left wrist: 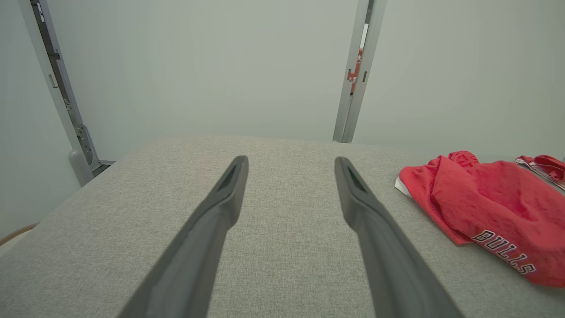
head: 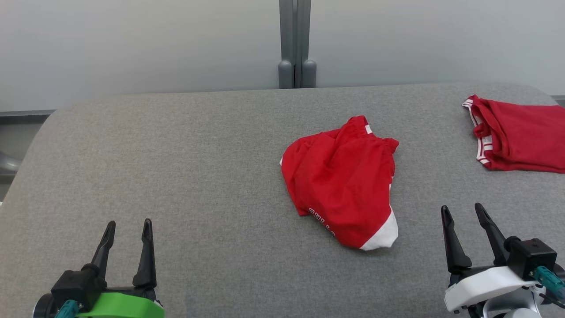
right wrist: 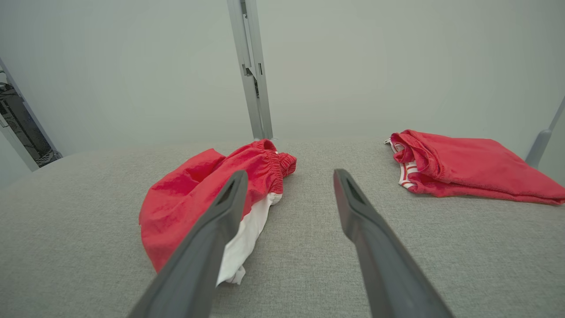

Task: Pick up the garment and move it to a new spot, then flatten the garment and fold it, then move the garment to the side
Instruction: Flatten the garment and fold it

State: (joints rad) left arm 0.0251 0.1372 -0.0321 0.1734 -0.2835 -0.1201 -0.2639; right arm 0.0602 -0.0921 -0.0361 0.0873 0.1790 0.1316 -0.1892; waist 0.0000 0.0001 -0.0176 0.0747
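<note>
The garment (head: 340, 181), a pair of red shorts with white trim and dark lettering, is seen crumpled in a loose heap on the desk (head: 176, 154), around the middle of its depth and somewhat right of its centre; its long axis is judged to run from the far edge toward the near edge, leaning slightly to the right as it nears; the gathered elastic waistband is pointed toward the far edge and the white-trimmed hem toward the near edge; the cloth is bunched, so the true outline cannot be told.

The first step, the pick-up, is judged not yet begun; nothing is held. The right gripper (head: 462, 208) is found near the near edge, just right of the hem, its jaws spread wide and empty; the left gripper (head: 128, 224) is found well apart toward the near left corner, likewise spread wide and empty.

A reach over the heap is called for next, probably by the nearer right gripper; a raised fold or the waistband should be pinched and lifted clear. A second red garment (head: 521, 137), folded by the far right corner, should be avoided when a new spot is chosen.
</note>
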